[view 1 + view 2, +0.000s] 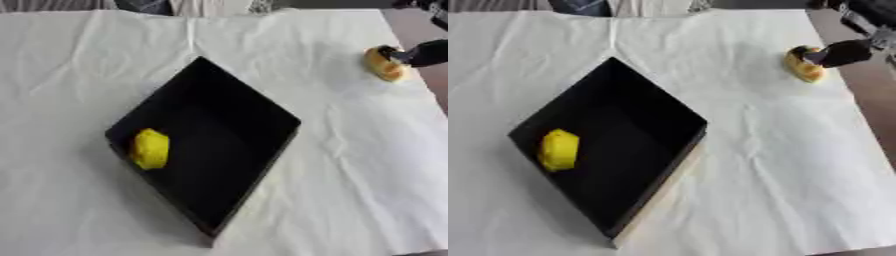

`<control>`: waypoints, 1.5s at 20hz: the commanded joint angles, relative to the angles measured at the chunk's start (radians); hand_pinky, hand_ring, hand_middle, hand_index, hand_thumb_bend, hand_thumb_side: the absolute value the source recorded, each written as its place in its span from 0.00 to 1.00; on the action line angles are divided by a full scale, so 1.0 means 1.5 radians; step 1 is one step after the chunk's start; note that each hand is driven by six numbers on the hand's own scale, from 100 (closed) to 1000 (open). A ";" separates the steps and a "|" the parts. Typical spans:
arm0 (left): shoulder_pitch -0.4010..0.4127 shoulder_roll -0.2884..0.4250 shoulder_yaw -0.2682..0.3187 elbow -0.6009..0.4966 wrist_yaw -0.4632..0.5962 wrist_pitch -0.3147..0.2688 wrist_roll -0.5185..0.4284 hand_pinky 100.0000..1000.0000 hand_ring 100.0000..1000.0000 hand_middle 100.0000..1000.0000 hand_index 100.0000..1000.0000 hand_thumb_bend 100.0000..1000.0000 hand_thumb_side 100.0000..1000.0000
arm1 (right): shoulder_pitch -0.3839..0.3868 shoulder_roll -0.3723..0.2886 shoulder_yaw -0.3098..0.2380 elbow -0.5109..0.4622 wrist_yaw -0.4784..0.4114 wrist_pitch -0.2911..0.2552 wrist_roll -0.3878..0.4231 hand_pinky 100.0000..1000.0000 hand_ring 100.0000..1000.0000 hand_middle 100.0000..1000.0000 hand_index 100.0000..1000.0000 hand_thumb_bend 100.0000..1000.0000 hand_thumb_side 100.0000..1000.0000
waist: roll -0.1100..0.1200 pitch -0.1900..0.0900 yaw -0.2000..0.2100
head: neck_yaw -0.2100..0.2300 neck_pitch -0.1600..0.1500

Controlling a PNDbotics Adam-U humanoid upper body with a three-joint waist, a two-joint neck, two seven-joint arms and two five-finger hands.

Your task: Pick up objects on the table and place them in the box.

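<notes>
Two yellow things are in view: a bright yellow lumpy object point(150, 148), maybe a toy fruit, lies already inside the black rectangular open box point(262, 112), near its corner at nine o'clock, and a yellow-orange rounded object point(802, 67) lies on the white wrinkled cloth point(350, 165) that covers the surface, far out at about two o'clock from the box and close to the right edge of the cloth. The box stands turned like a diamond in the middle of the surface, well apart from this second object. The robot's right hand point(846, 52) comes in from the upper right corner, and its dark tip is touching the yellow-orange object on its right side. Whether the fingers are curled round the object or only laid against it, I cannot tell, because the hand shows only as a dark shape there; nothing looks lifted from the cloth. The left hand is not seen in either view. I judge that the step in hand is the grasp of the second object, with one object already placed. The next move calls for closing on the object so that it does not roll toward the cloth's edge, then lifting it and carrying it toward eight o'clock, over the box's near wall, to release it in the free part of the box.
</notes>
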 commanded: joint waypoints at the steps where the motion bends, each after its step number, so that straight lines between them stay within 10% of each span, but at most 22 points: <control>1: -0.003 0.011 0.006 -0.010 -0.001 0.000 -0.001 0.81 0.76 0.73 0.86 0.33 0.46 | -0.021 -0.015 -0.011 0.031 0.013 0.016 -0.001 0.87 1.00 0.81 0.91 0.32 0.44 | 0.000 -0.011 0.002 | -0.003 -0.010; 15: -0.005 0.004 0.004 -0.010 0.002 0.000 -0.007 0.81 0.76 0.73 0.86 0.32 0.47 | -0.052 0.010 -0.007 0.124 0.069 0.007 0.019 0.87 0.99 0.75 0.90 0.49 0.36 | 0.000 0.001 0.006 | -0.007 -0.019; 24: -0.007 0.001 0.002 -0.010 0.004 -0.001 -0.010 0.81 0.76 0.73 0.86 0.32 0.47 | -0.073 0.025 -0.002 0.173 0.133 0.046 0.007 0.85 0.95 0.67 0.87 0.35 0.16 | -0.002 0.007 0.012 | -0.010 -0.021; 30: -0.008 0.000 0.002 -0.010 0.004 -0.001 -0.011 0.81 0.76 0.73 0.86 0.32 0.47 | -0.076 0.029 -0.001 0.186 0.135 0.057 0.016 0.82 0.87 0.54 0.76 0.13 0.19 | -0.003 0.008 0.013 | -0.012 -0.020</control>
